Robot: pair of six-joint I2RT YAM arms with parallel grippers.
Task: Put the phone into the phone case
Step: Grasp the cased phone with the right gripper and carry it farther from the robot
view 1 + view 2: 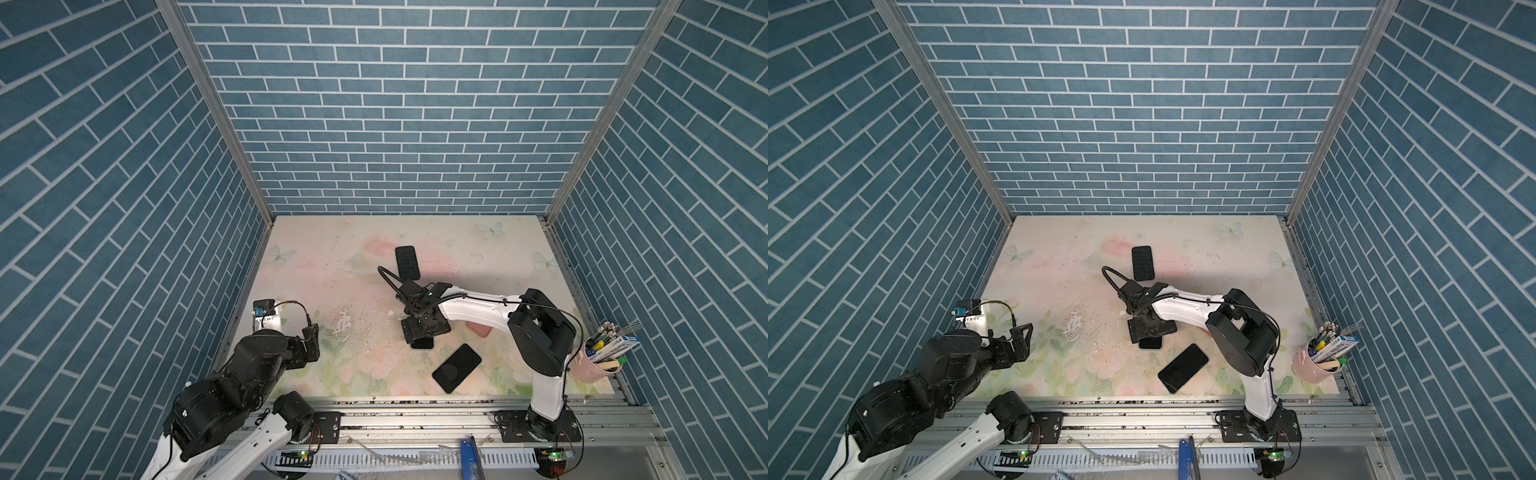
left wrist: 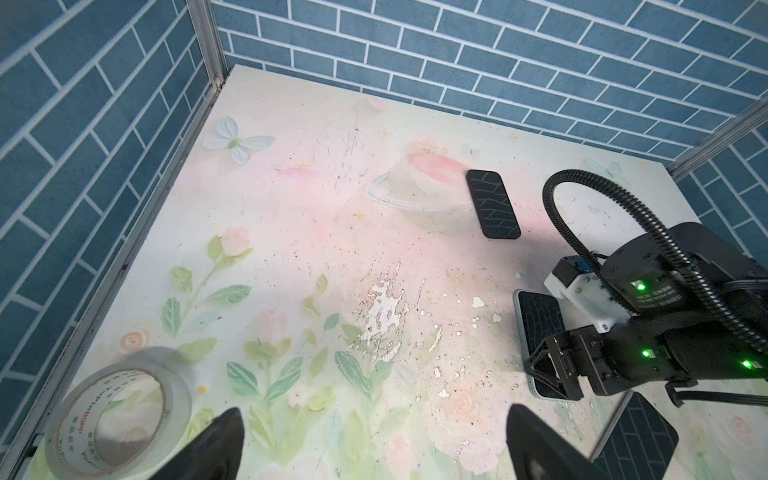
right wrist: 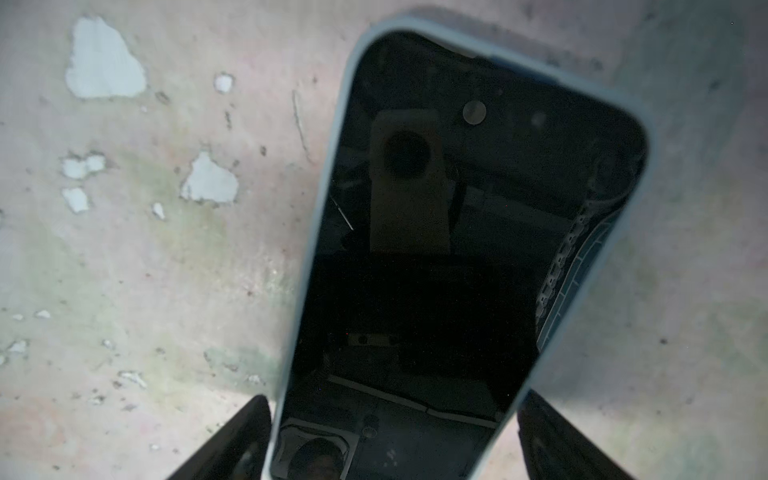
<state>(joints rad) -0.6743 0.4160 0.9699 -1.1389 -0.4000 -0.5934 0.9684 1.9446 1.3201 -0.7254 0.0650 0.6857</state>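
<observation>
1. Step in hand (judgement): the tail end of the insertion. The phone [image 3: 436,249] lies screen-up inside the pale blue phone case [image 3: 318,232]. It is flat on the table [image 1: 332,257], about mid-table and a little toward the near edge.
2. The right gripper [image 3: 392,399] hangs directly over it, fingers spread, one on either side of the case's end. Nothing is pinched. Whether a pad brushes the rim: cannot tell.
3. The case rim wraps both long sides in the right wrist view. One far corner is blurred and darker, so full seating there is not confirmed.
4. Next move calls for checking that corner and pressing it down if proud. Then lift straight up so the fingers do not drag the case.
5. The left gripper [image 2: 374,407] is spread wide and empty, near the left edge, well apart from the work.
6. Around:
   - a small dark phone [image 1: 407,262] toward the far edge;
   - a larger black slab [image 1: 456,368] by the near edge (phone or case, cannot tell);
   - a pink item [image 1: 478,329] half hidden under the right arm;
   - a pink cup of pens [image 1: 590,368] at the near right corner;
   - a tape roll [image 2: 68,419] by the left edge.
7. In the way: nothing above the cased phone but the gripper itself. The black slab is the nearest thing to a sideways retreat.
</observation>
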